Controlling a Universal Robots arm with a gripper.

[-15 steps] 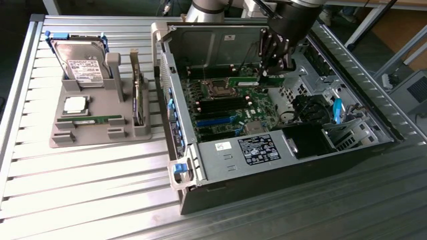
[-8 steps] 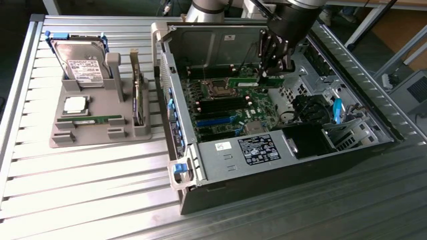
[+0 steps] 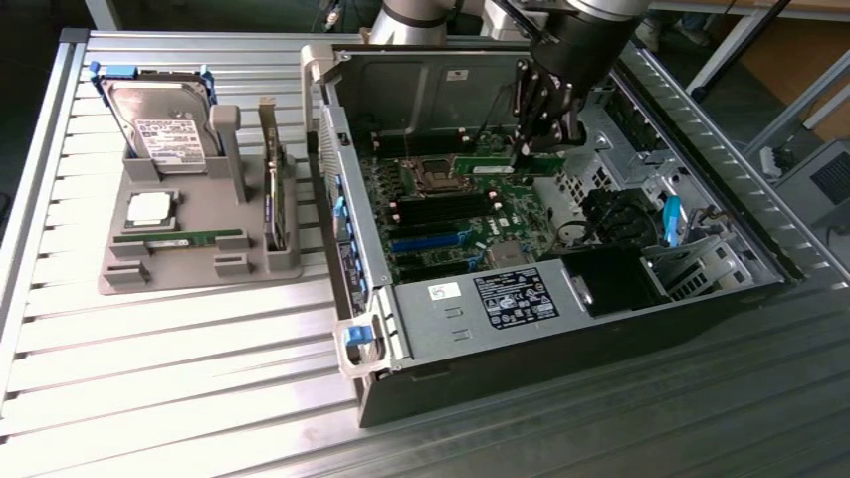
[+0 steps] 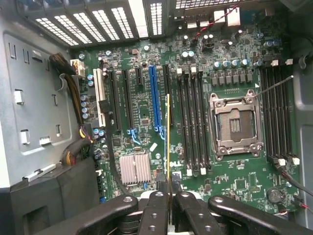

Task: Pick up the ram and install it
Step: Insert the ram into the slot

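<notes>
Hand pinching ram edge-on, hovering over motherboard inside case, near black memory slots; pickup done, install step in hand; likely calls for lining edge square over one slot, then straight press

Black gripper: jointed links, round screws. Grey arm tube, dark wrist.
</notes>
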